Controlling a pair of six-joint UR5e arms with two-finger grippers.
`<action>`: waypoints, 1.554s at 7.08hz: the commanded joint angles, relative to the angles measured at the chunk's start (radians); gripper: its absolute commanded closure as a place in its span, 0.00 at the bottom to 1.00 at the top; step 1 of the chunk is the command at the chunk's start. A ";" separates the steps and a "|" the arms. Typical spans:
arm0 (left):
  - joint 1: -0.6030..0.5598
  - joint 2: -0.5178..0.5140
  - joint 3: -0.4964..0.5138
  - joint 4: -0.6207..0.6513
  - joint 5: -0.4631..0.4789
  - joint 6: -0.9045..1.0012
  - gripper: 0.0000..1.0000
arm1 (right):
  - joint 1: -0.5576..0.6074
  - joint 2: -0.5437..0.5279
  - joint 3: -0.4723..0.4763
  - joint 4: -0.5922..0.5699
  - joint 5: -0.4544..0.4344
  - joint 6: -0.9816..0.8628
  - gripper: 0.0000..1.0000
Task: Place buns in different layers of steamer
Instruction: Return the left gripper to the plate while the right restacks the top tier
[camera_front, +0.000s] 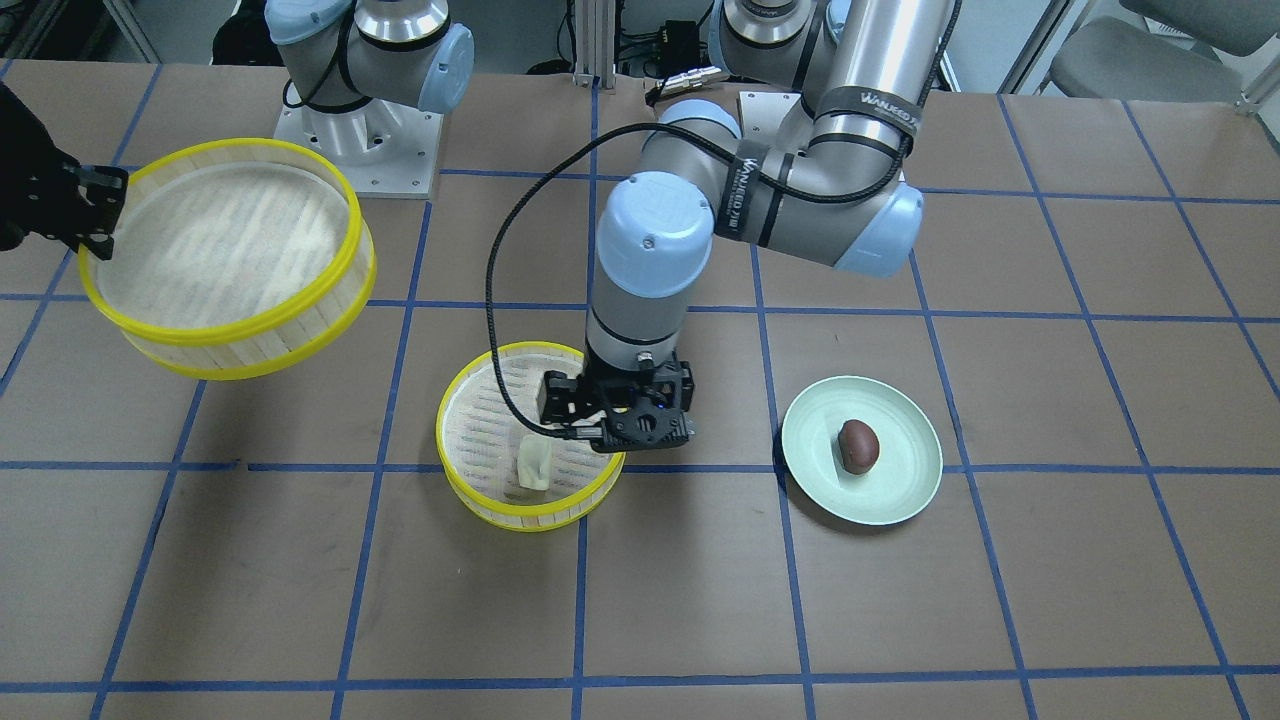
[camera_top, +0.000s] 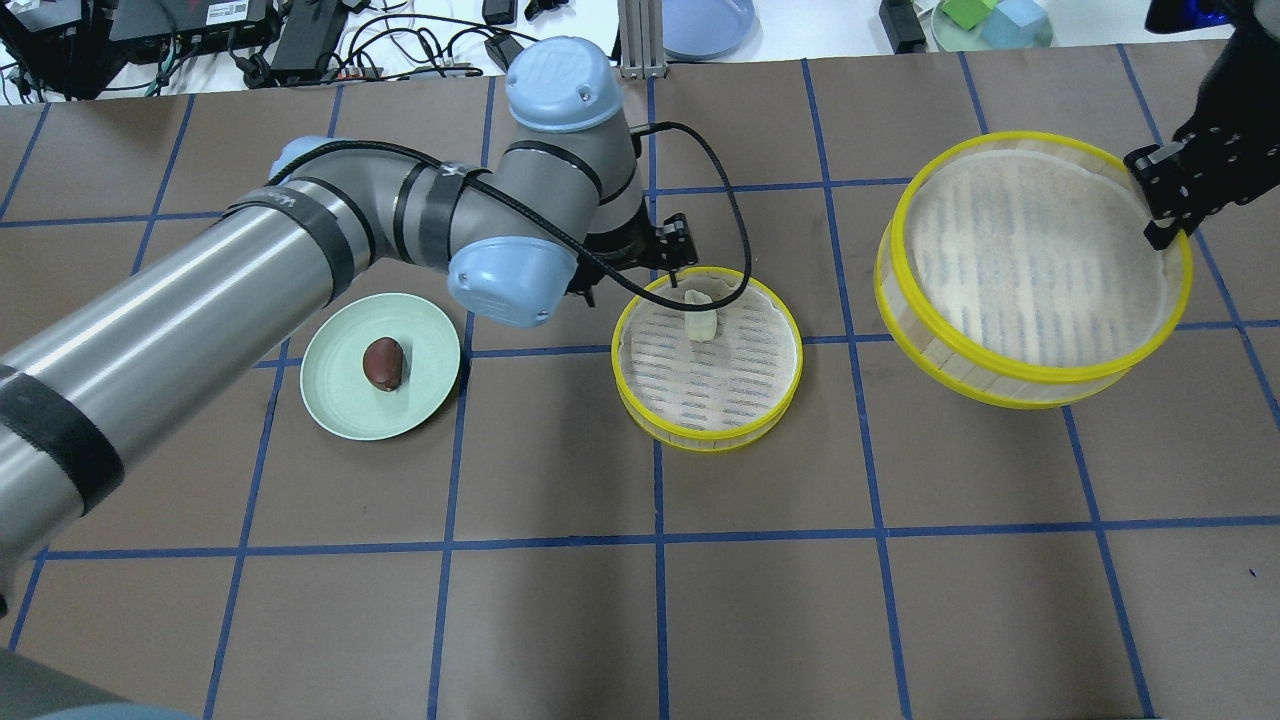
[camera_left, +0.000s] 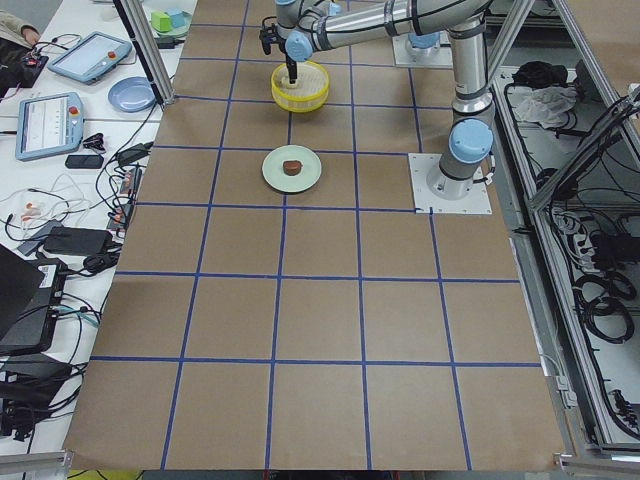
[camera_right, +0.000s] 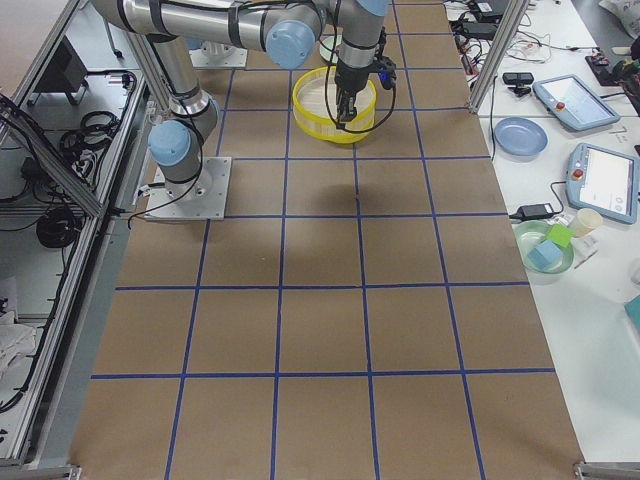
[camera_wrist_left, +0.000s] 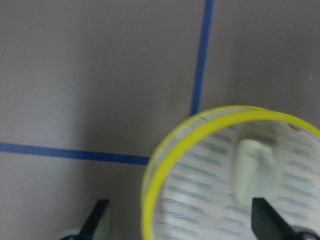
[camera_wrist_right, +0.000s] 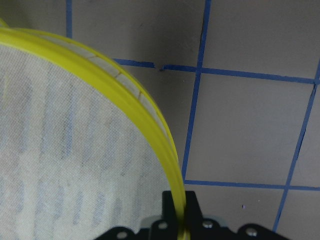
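A steamer tray (camera_top: 710, 440) with a yellow rim rests mid-table, and the pale cream bun (camera_top: 700, 322) lies inside near its far wall. My left gripper (camera_top: 635, 280) hangs just above this tray's rim beside the bun; in the left wrist view (camera_wrist_left: 180, 225) its fingers are spread wide and empty, with the bun (camera_wrist_left: 255, 170) ahead. My right gripper (camera_top: 1160, 215) is shut on the rim of the second steamer tray (camera_top: 1030, 370) and holds it tilted in the air, empty. The dark reddish-brown bun (camera_top: 383, 362) lies on a pale green plate (camera_top: 340, 400).
Blue tape lines grid the brown table. The right arm's base plate (camera_front: 360, 140) stands behind the lifted tray. A blue plate (camera_top: 705, 20), a green bowl of blocks (camera_top: 990, 20) and cables sit beyond the far edge.
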 joint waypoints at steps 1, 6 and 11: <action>0.162 0.054 -0.043 -0.065 0.064 0.269 0.00 | 0.179 0.091 -0.004 -0.088 0.021 0.065 0.83; 0.461 0.046 -0.178 -0.084 0.051 0.624 0.00 | 0.449 0.346 0.011 -0.265 0.022 0.441 0.84; 0.464 0.026 -0.222 -0.082 0.032 0.644 0.22 | 0.449 0.349 0.080 -0.355 0.019 0.440 0.84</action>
